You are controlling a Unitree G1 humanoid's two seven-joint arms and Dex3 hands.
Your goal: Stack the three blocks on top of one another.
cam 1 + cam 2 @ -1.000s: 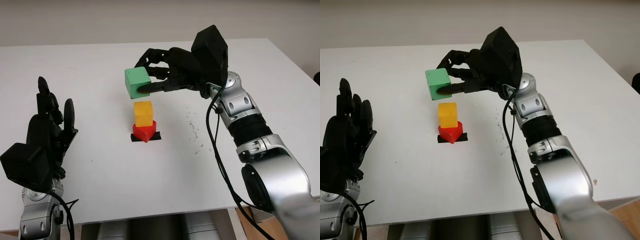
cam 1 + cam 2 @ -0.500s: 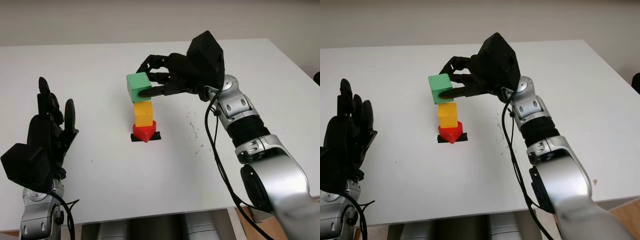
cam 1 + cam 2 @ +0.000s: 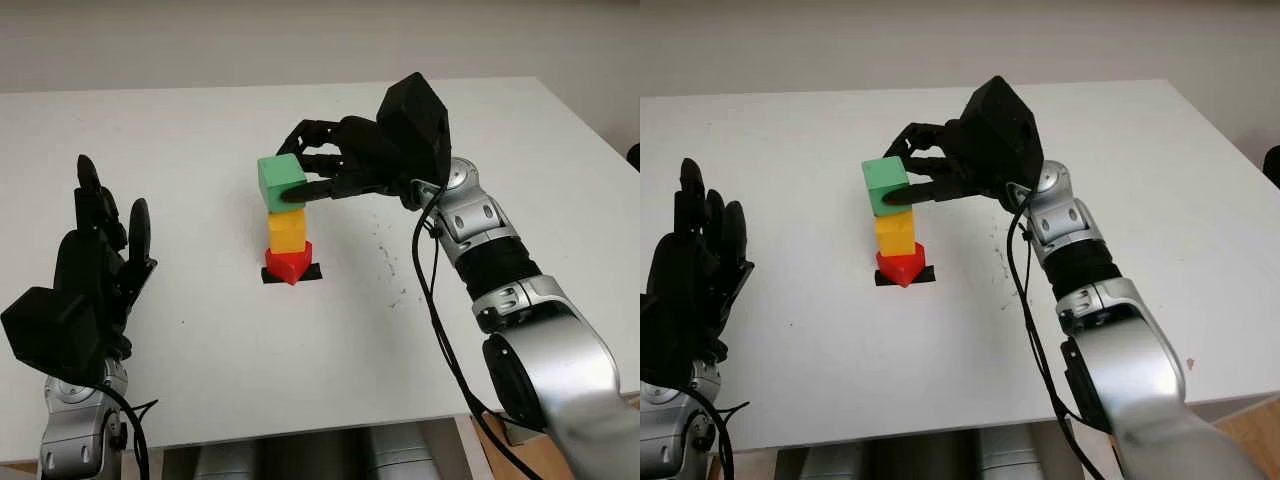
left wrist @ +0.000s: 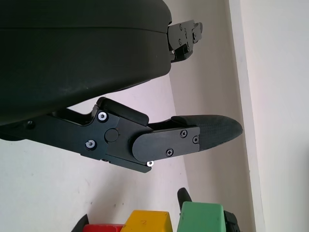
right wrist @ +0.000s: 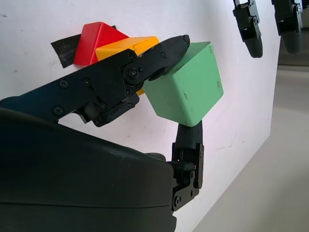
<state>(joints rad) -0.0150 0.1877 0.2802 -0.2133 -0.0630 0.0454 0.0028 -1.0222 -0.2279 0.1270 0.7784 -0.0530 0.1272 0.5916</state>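
Green block held just above the stack

Left hand (image 3: 85, 290) is nearest, at the near left part of the white table (image 3: 520, 140); it is open, holds nothing and stands well apart from the blocks. Further in, near the middle of the table, a strip of black tape (image 3: 312, 272) lies flat, and the red block (image 3: 289, 263) sits on it. The yellow block (image 3: 287, 228) stands on the red block. The green block (image 3: 281, 182) is directly above the yellow block, and its lower face is still a little above the yellow top. In the right wrist view the green block looks a little tilted. Right hand (image 3: 335, 172) reaches in from the right side behind the stack and is clamped on the green block: one finger presses the near face, and the other fingers (image 3: 306, 134) curl over the far side.
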